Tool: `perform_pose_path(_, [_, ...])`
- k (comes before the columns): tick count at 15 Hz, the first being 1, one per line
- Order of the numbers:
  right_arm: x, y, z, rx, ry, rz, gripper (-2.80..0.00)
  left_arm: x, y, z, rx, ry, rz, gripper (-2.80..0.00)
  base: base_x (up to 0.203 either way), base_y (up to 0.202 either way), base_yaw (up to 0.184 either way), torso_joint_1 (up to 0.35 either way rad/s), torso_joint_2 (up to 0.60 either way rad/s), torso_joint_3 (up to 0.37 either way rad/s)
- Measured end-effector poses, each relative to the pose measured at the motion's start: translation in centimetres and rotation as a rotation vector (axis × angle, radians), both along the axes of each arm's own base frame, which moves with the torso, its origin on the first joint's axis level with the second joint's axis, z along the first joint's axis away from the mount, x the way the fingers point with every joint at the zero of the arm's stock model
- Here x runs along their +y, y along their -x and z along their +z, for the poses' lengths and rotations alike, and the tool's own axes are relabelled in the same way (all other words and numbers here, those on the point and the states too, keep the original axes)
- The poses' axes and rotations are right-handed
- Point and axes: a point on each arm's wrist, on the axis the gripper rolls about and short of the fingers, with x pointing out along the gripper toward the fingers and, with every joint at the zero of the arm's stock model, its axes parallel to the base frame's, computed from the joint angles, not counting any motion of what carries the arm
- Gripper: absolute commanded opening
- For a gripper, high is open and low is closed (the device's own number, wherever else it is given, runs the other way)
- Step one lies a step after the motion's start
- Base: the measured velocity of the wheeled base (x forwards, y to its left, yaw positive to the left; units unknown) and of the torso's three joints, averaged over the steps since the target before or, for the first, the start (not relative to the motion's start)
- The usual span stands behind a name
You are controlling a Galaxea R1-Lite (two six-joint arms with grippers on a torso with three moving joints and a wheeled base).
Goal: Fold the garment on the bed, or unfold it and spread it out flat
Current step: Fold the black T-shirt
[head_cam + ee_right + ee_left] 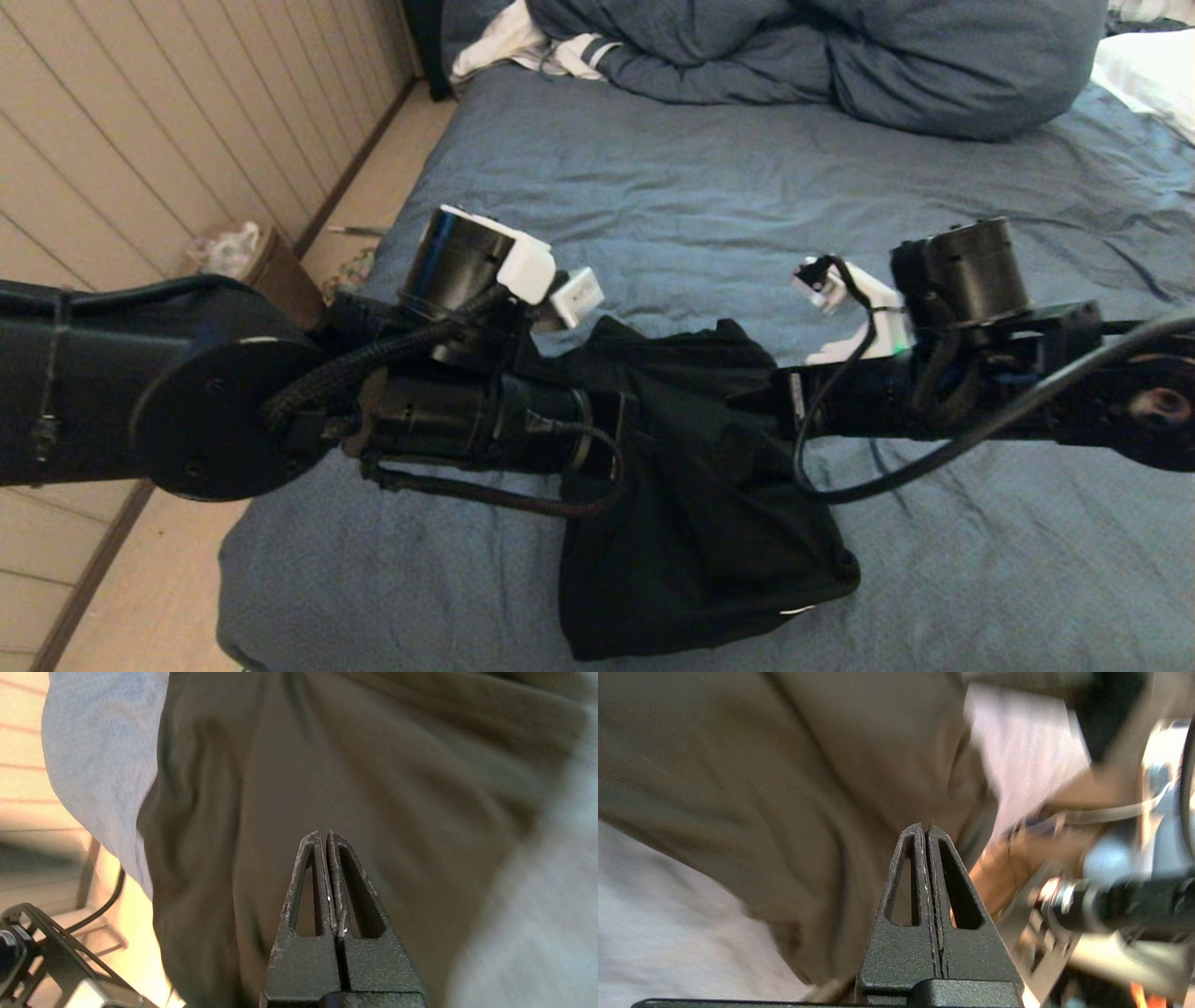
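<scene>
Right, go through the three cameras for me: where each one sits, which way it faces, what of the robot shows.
Head view: from the robot's head, looking forward and down at the bed; both arms cross over the black garment.
Left wrist view: behind the left tool, shut, facing the garment; the other arm shows beside it.
Right wrist view: behind the right tool, shut, facing the garment.
Shared: all three see garment and bed.

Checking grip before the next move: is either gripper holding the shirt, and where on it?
Cannot be told. Both the left gripper and right gripper are shut, with the bunched garment right behind their tips, but no pinched fabric shows.
</scene>
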Motion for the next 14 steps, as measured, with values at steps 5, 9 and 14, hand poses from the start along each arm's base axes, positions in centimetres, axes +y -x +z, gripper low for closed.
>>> perform_pose_path(5, [3.2,-3.3,-2.7,0.063,0.028,0.036,-2.80,-0.9,-0.7,-4.1,0.029,-0.048,-0.003,-2.80,0.000,0.000,0.000,0.000,0.00,0.000])
perform_pose_path(9, [1.4,-4.7,-3.9,0.084,0.057,-0.020,-2.80,-0.4,-2.9,-6.7,0.048,-0.069,0.048,-2.80,0.000,0.000,0.000,0.000,0.00,0.000])
perform_pose_path(14, [-2.0,-5.8,-3.9,0.081,0.063,-0.108,-2.80,1.8,-5.0,-9.3,0.065,-0.124,0.110,-2.80,0.000,0.000,0.000,0.000,0.00,0.000])
